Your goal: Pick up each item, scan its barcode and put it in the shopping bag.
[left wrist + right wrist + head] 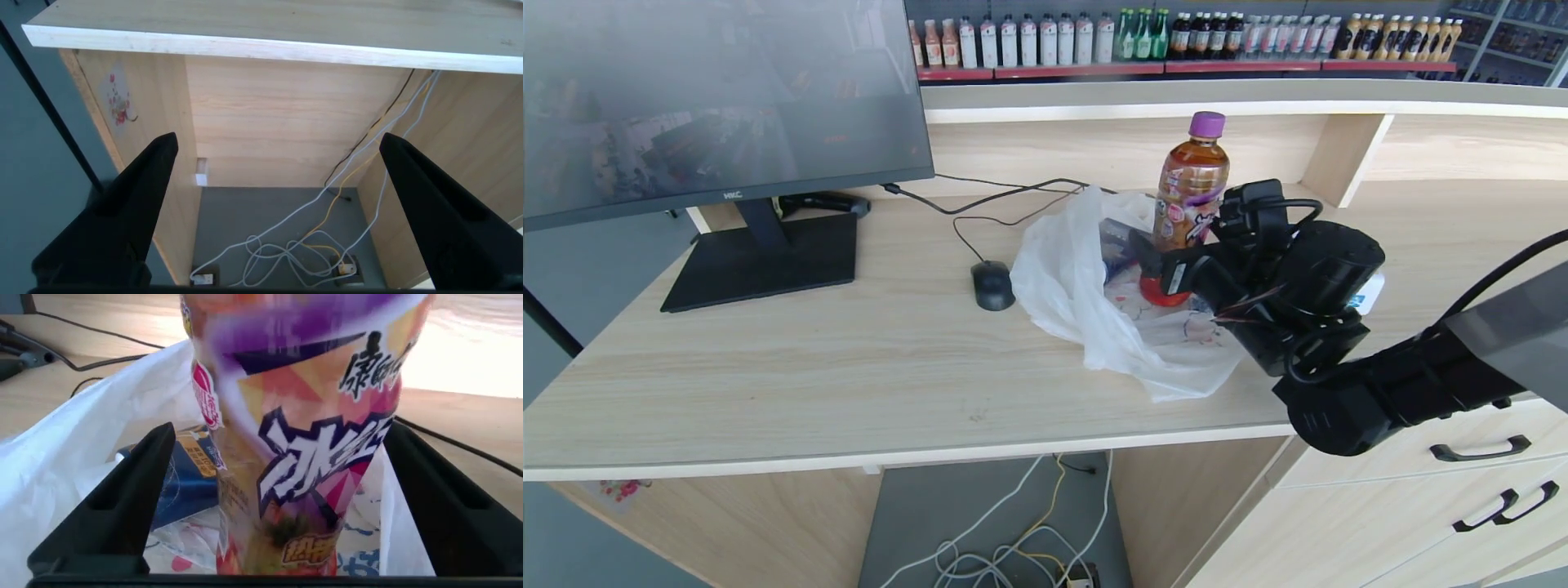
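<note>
A tea bottle (1191, 184) with a purple cap stands upright in the mouth of the white plastic shopping bag (1086, 302) on the desk. My right gripper (1168, 255) is at its lower part, open, one finger on each side with a small gap. Close up, the bottle (310, 457) sits between the fingers (135, 506), with the bag (65, 457) and a blue packet (184, 482) behind it. That blue packet (1119, 245) lies inside the bag. My left gripper (278, 147) is open in front of the desk's front edge, holding nothing.
A monitor (719, 98) on its stand fills the back left, with a black handheld scanner (821, 202) behind the stand. A mouse (992, 286) and its cable lie left of the bag. Bare desk (809, 367) spreads in front. Drawers (1478, 449) sit below right.
</note>
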You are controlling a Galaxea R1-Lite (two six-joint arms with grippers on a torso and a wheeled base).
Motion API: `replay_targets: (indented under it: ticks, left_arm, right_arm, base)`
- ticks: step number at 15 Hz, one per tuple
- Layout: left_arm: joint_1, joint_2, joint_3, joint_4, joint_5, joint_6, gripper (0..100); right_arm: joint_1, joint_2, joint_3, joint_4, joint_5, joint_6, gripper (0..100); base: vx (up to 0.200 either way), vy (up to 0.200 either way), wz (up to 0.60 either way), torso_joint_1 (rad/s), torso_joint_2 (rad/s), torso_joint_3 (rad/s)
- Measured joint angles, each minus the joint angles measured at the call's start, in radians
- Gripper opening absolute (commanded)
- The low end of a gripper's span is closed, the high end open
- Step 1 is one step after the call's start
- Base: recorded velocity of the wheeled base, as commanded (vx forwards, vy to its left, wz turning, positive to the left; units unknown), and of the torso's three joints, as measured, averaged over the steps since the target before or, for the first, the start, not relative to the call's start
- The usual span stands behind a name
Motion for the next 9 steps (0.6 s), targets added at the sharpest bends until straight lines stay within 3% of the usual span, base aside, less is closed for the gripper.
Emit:
replay_targets:
  ticks: [9]
  left_arm:
    - [0.0,0.0,0.0,0.0,0.0,0.0,100]
  right_arm:
    - [0.001,-0.331,0.226,-0.002,-0.002,0.003,100]
  base:
    - [0.0,0.0,0.0,0.0,0.0,0.0]
